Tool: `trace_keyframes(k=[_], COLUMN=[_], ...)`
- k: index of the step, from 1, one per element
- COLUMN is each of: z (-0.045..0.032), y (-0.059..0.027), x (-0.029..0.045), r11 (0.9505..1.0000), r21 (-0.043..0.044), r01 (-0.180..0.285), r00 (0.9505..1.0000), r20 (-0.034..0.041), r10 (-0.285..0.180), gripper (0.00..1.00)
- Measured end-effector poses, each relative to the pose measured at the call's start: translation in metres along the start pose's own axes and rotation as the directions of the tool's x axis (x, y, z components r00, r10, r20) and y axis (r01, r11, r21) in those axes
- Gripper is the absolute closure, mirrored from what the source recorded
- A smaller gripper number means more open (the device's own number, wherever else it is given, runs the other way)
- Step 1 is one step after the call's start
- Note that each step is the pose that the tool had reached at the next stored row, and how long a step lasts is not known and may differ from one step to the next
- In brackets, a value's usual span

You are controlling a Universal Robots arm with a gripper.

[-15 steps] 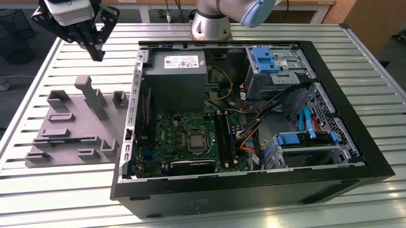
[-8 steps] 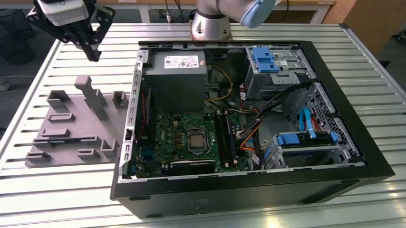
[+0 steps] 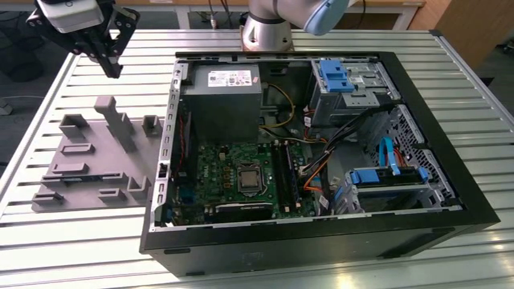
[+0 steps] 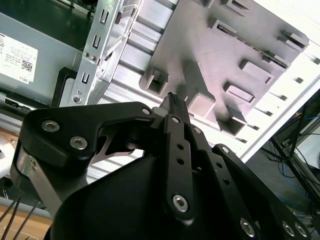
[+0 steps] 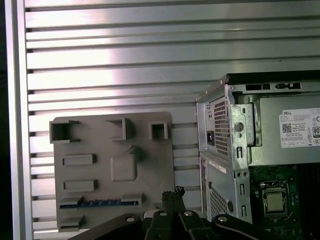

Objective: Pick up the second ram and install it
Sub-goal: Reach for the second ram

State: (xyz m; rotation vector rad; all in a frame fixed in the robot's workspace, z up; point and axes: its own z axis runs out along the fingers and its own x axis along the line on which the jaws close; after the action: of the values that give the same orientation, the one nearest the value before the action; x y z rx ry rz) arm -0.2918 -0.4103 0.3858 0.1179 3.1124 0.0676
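**Second ram and its surroundings.** We mark the second ram (image 5: pixel 100 202) in the first wrist view as a thin blue-green strip. It stands on its long edge in two raised holders of the grey fixture plate (image 5: pixel 150 150), close to one of the plate's edges.

The plate (image 3: pixel 88 180) carries several raised blocks and open pockets. It rests on the slatted aluminium table (image 3: pixel 80 241), just beside the open computer case (image 3: pixel 321 247), on the exterior view's left.

The gripper (image 3: pixel 114 71) hangs in the air above the far side of the plate, clear of the stick and of the case. We see its black fingers drawn together at the tips with nothing between them in both wrist views (image 4: pixel 173 99) (image 5: pixel 172 192).

Inside the case we label the green motherboard (image 3: pixel 233 162) with its square processor socket (image 3: pixel 249 179). The long black memory slots (image 3: pixel 285 174) lie on the socket's side toward the exterior view's right. Whether a stick already sits in one of them we cannot tell.

The grey power supply (image 3: pixel 221 102) lies next to the motherboard. Blue drive brackets (image 3: pixel 337 75) occupy the case's side toward the exterior view's right.
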Motion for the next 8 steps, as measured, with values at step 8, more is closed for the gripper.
trace_keyframes(k=[8], z=[-0.0002], y=[-0.0007], x=[0.0081], r11=[1.0], r21=[0.0], r01=[0.0], r00=[1.0], r20=[-0.0001], r10=[0.0], gripper=[0.89])
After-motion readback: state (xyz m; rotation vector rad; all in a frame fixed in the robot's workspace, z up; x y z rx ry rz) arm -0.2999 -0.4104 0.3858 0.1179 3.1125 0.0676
